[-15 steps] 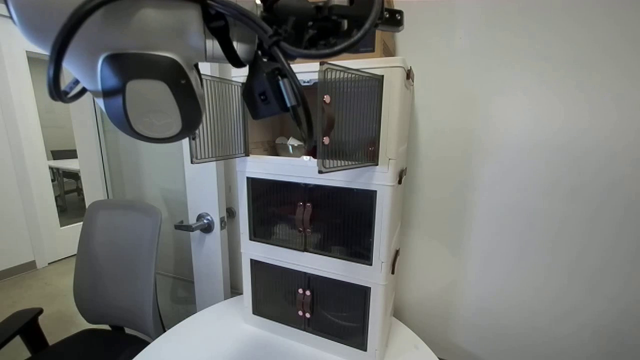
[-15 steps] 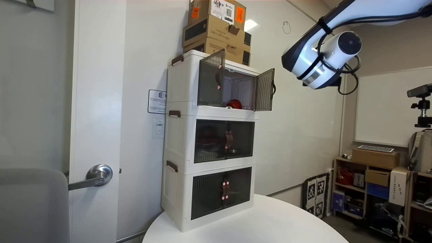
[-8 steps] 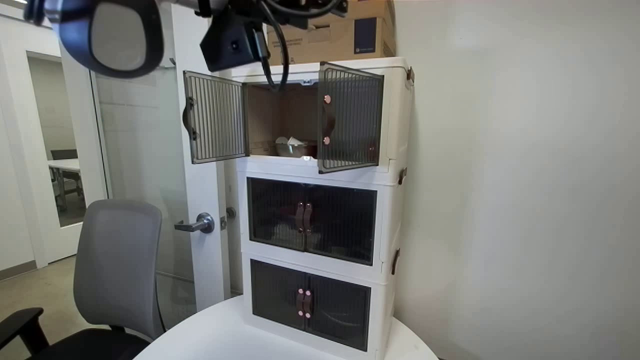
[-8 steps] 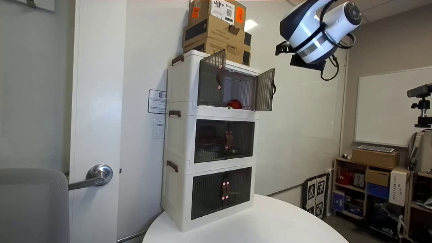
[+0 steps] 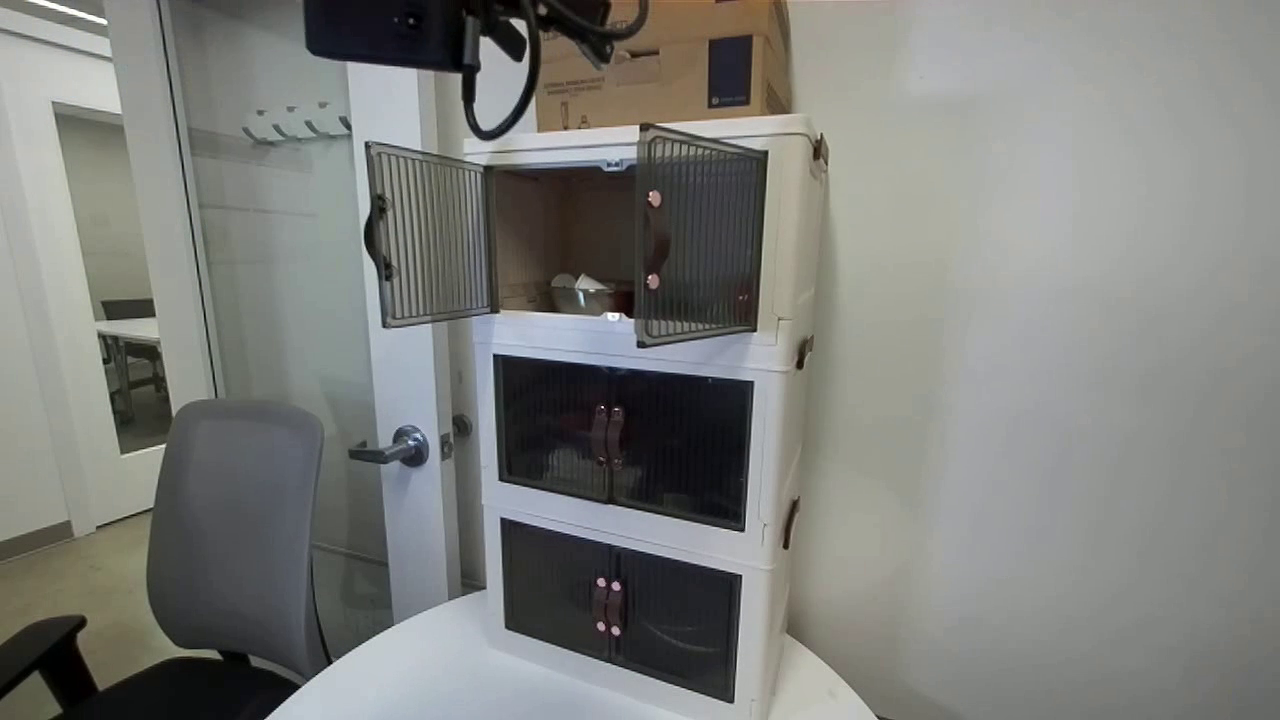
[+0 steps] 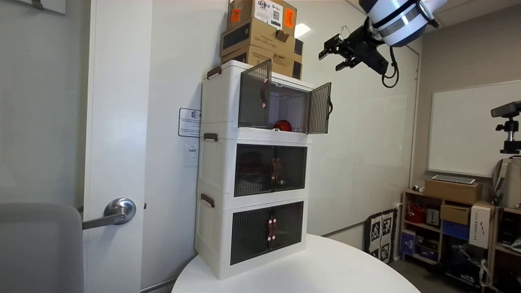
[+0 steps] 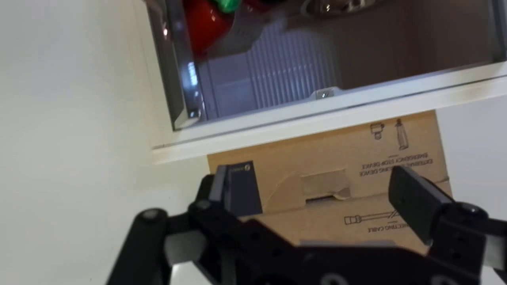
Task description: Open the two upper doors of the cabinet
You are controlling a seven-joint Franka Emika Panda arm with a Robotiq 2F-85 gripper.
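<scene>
The white cabinet (image 5: 550, 340) stands on the table and also shows in an exterior view (image 6: 215, 162). Its two upper doors, dark ribbed panels, are both swung outward: one (image 5: 435, 240) and its pair (image 5: 705, 240). Both also show open in an exterior view (image 6: 253, 97) (image 6: 320, 109). The top compartment shows a bowl (image 5: 580, 298) and a red object (image 6: 283, 125). The middle and lowest doors are closed. My gripper (image 6: 330, 61) is open and empty, high in front of the cabinet, apart from the doors. In the wrist view, the open fingers (image 7: 311, 174) stand in front of the cardboard boxes.
Cardboard boxes (image 6: 266, 42) are stacked on the cabinet. The round white table (image 6: 321, 272) holds the cabinet. A grey chair (image 5: 235, 520) and a room door with a lever handle (image 5: 395, 447) are beside it. A wall stands behind the cabinet.
The arm has moved up, uncovering the open upper doors in an exterior view. The gripper's fingers have swung into sight. The doors have not moved.
</scene>
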